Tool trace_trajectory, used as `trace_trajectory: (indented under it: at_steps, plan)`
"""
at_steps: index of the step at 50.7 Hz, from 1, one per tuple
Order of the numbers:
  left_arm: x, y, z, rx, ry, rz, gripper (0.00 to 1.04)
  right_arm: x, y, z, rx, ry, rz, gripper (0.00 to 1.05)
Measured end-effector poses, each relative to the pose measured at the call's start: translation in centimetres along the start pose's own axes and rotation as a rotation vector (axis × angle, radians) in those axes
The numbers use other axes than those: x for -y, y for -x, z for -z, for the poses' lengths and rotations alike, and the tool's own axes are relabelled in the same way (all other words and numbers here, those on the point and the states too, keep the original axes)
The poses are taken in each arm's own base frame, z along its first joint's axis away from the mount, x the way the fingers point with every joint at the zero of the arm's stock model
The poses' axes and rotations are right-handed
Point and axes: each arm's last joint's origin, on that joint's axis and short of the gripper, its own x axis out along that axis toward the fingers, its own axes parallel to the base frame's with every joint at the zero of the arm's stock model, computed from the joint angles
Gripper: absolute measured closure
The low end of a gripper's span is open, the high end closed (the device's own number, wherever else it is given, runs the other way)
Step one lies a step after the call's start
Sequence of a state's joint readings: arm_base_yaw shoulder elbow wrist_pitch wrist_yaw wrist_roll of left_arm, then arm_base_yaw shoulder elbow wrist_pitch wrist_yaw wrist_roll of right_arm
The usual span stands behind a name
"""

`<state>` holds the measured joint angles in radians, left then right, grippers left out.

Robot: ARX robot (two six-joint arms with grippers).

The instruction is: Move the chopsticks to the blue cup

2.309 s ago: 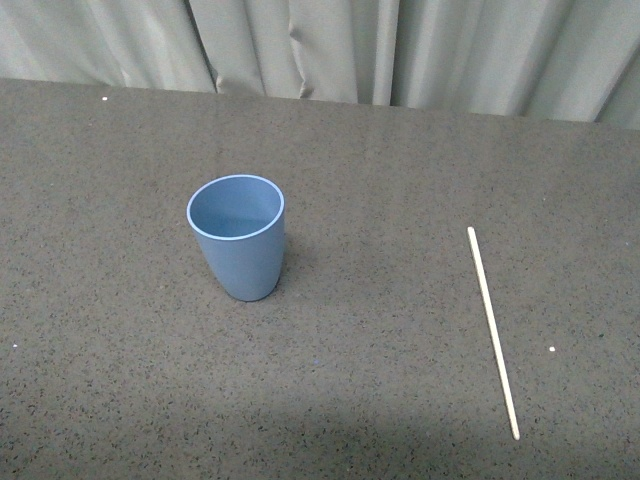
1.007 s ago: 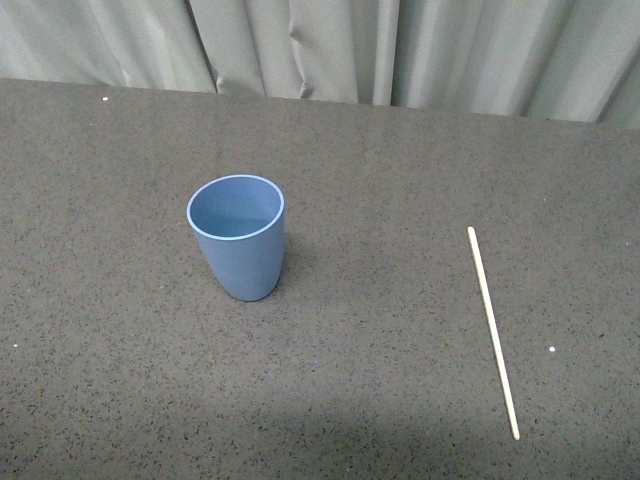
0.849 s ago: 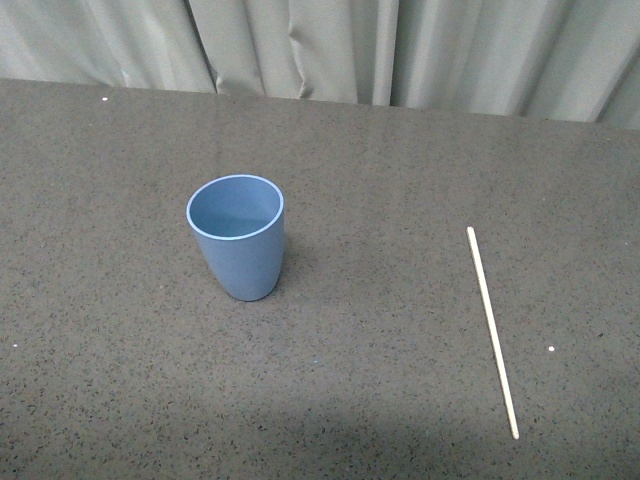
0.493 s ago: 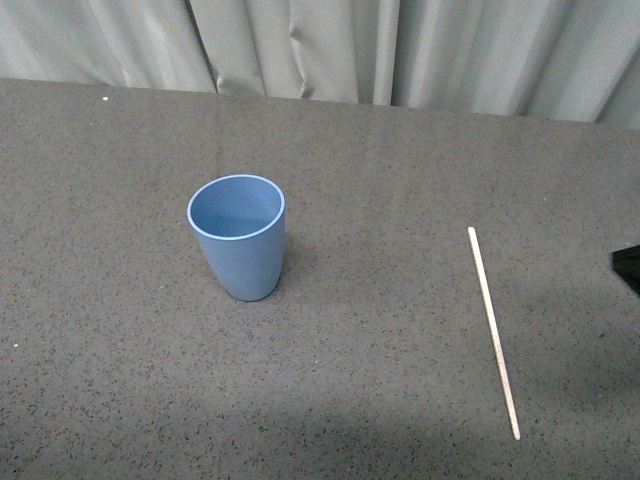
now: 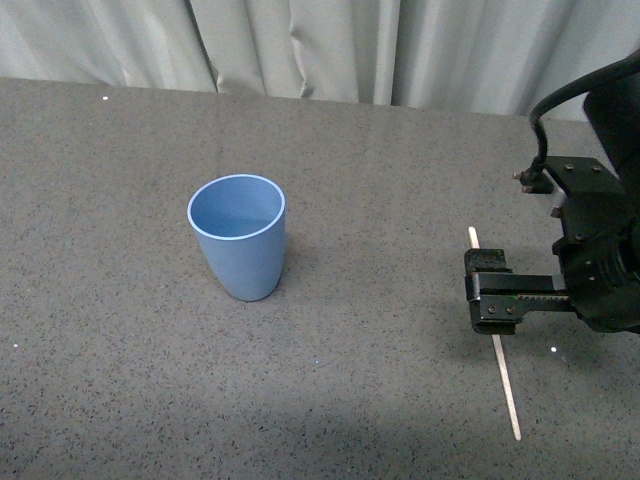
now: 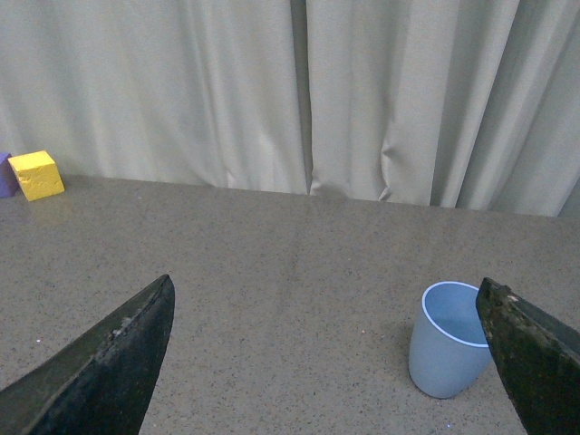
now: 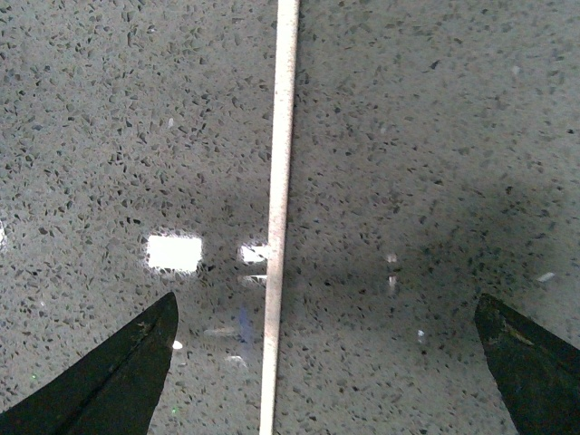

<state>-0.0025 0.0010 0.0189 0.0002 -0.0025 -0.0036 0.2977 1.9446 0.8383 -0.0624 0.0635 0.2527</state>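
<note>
The blue cup (image 5: 238, 238) stands upright on the dark speckled table, left of centre; it also shows in the left wrist view (image 6: 449, 343). The chopstick (image 5: 508, 385) lies flat at the right, running towards the front edge. My right gripper (image 5: 488, 292) is open and hovers over the chopstick's middle. In the right wrist view the chopstick (image 7: 279, 208) lies on the table between the open fingers of that gripper (image 7: 326, 299), nearer one finger. My left gripper (image 6: 324, 299) is open and empty, away from the cup, and is out of the front view.
Grey curtains (image 5: 320, 45) hang behind the table's far edge. A yellow block (image 6: 36, 174) with a purple thing (image 6: 4, 172) beside it sits near the curtain in the left wrist view.
My right arm has come into the front view from the right and now hangs over the chopstick. The cup and the chopstick have not moved.
</note>
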Motion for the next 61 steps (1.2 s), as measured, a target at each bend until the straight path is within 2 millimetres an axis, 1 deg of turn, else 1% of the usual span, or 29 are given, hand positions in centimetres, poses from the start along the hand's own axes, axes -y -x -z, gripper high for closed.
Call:
trace_trajectory:
  at_steps: [9,16,17,19,24,27,29,33,38,42,47,53,55,58,60,61]
  plan:
    - [0.0,0.0,0.0,0.0,0.0,0.0,0.07,-0.7,-1.2,-0.6,-0.039,0.003,-0.001,0.09]
    - [0.0,0.0,0.0,0.0,0.0,0.0,0.07,-1.0,-2.2,-0.5,-0.074,-0.004,-0.01,0.09]
    - [0.0,0.0,0.0,0.0,0.0,0.0,0.07,-1.1,-2.4,-0.5,-0.08,-0.007,-0.011,0.11]
    - [0.0,0.0,0.0,0.0,0.0,0.0,0.07,-1.1,-2.6,-0.4,-0.094,-0.013,-0.016,0.17]
    - [0.0,0.0,0.0,0.0,0.0,0.0,0.07,-1.1,-2.8,-0.4,-0.102,-0.016,-0.015,0.28]
    - [0.0,0.0,0.0,0.0,0.0,0.0,0.07,-1.2,-2.9,-0.5,-0.108,-0.018,-0.016,0.37]
    - [0.0,0.0,0.0,0.0,0.0,0.0,0.07,-1.2,-3.0,-0.5,-0.109,-0.019,-0.015,0.4]
    - [0.0,0.0,0.0,0.0,0.0,0.0,0.07,-1.2,-3.1,-0.6,-0.115,-0.021,-0.012,0.51]
    - [0.0,0.0,0.0,0.0,0.0,0.0,0.07,-1.2,-3.1,-0.7,-0.117,-0.021,-0.007,0.62]
    - [0.0,0.0,0.0,0.0,0.0,0.0,0.07,-1.2,-3.2,-0.7,-0.123,-0.021,-0.005,0.74]
    - [0.0,0.0,0.0,0.0,0.0,0.0,0.07,-1.2,-3.1,-0.6,-0.128,-0.021,-0.004,0.85]
    - [0.0,0.0,0.0,0.0,0.0,0.0,0.07,-1.2,-3.1,-0.7,-0.121,-0.025,-0.007,1.01]
    - [0.0,0.0,0.0,0.0,0.0,0.0,0.07,-1.3,-2.9,-0.8,-0.106,-0.025,-0.016,1.04]
    - [0.0,0.0,0.0,0.0,0.0,0.0,0.07,-1.4,-2.4,-0.9,-0.066,-0.02,-0.032,1.04]
    - [0.0,0.0,0.0,0.0,0.0,0.0,0.07,-1.6,-1.7,-1.0,-0.019,-0.016,-0.049,1.04]
    - [0.0,0.0,0.0,0.0,0.0,0.0,0.07,-1.8,-0.9,-1.2,0.018,-0.013,-0.068,1.04]
